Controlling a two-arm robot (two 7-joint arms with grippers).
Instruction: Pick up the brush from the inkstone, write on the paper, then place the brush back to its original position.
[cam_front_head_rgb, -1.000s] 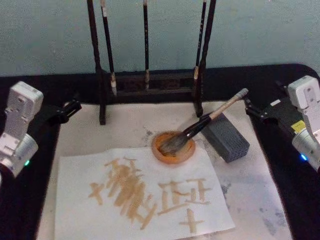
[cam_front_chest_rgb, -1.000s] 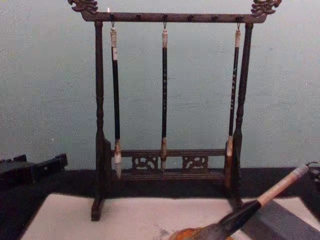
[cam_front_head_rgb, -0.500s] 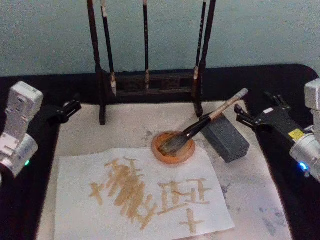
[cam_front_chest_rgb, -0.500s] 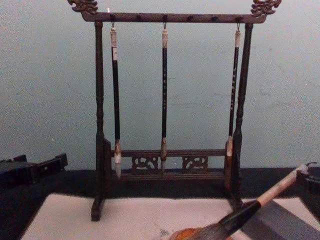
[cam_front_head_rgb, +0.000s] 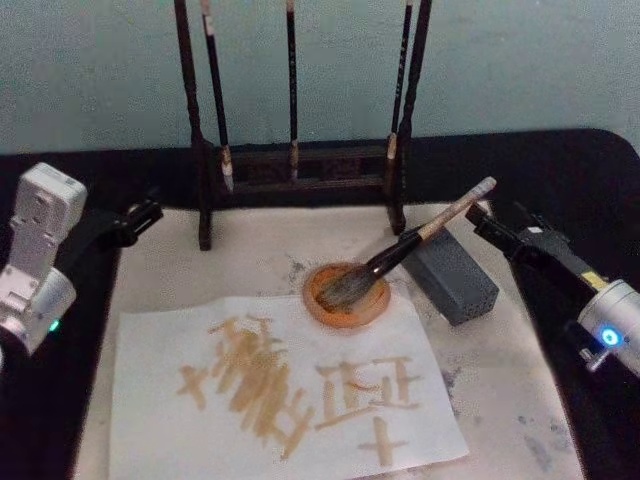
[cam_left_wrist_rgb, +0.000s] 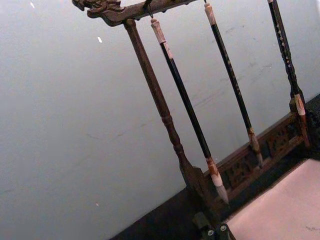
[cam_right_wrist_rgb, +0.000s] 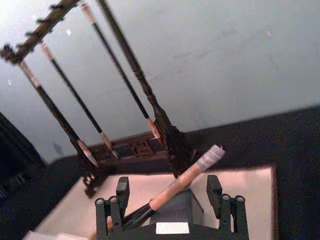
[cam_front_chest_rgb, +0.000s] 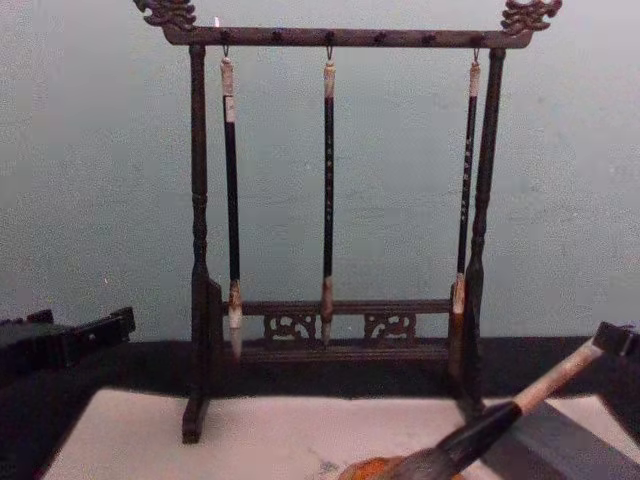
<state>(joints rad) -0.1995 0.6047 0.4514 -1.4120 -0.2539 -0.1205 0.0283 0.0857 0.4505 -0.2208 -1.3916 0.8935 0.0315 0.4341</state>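
- Brush (cam_front_head_rgb: 418, 240): bristles sit in the orange inkstone (cam_front_head_rgb: 340, 321). The cream handle slants up and to the right, leaning on the grey block (cam_front_head_rgb: 462, 282). It is not held by anything.
- Right gripper (cam_right_wrist_rgb: 168, 182): at the right side of the table, aimed at the upper end of the handle, jaws spread wide and gripping nothing. In the right wrist view the handle lines up with the gap between the two fingers (cam_right_wrist_rgb: 121, 192). In the head view the tips sit just beside the handle end, with no contact visible.
- Left gripper (cam_front_head_rgb: 147, 211): parked at the left edge, well apart from the inkstone. It is open.
- Paper (cam_front_head_rgb: 520, 400): wide pinkish sheet with grey smudges, lying flat under everything. A smaller white sheet (cam_front_head_rgb: 150, 420) rests on it in front of the inkstone and carries tan brush strokes.
- Rack (cam_front_chest_rgb: 340, 36) with three thin brushes (cam_front_chest_rgb: 328, 190) stands behind, untouched.
- Progress (judgement): pickup not yet made. The open jaws facing the handle read as the approach to a grasp.
- Left to do: close on the handle, lift it clear of the inkstone and block, write, then return the brush to this same lean.
- Note: the tan strokes are not proof that this run's writing has been done.
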